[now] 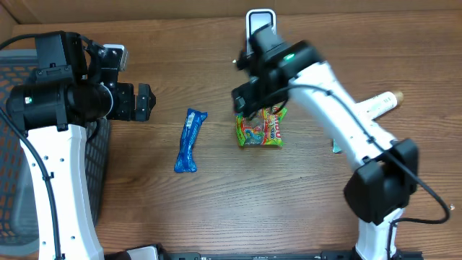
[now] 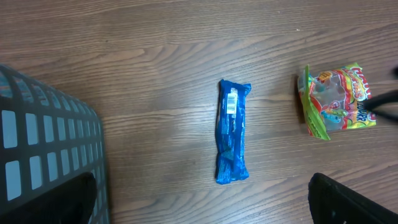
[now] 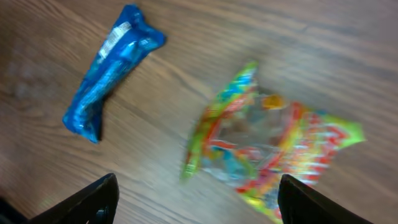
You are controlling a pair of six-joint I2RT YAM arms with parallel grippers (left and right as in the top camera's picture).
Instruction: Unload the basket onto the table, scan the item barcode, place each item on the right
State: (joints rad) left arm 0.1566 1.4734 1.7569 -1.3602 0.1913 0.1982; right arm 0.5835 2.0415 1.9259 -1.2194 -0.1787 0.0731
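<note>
R end effector (image 3: 198, 186) spread wide above candy bag (image 3: 267, 155), blue pkt (image 3: 109, 68) nearby

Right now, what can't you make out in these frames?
- Candy bag: the right wrist view is blurred, so the print is unreadable. Overhead, the right end effector covers its top edge.
- Blue wrapper: the barcode label shows in the left wrist view but is too small to read.
- Basket: cut off by the left edge in the left wrist and overhead views.
- White device at the far edge: overhead, the right arm hides its lower part.

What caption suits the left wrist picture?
Blue foil snack wrapper, barcode up, on a wooden table between a grey mesh basket and a colourful candy bag.
</note>
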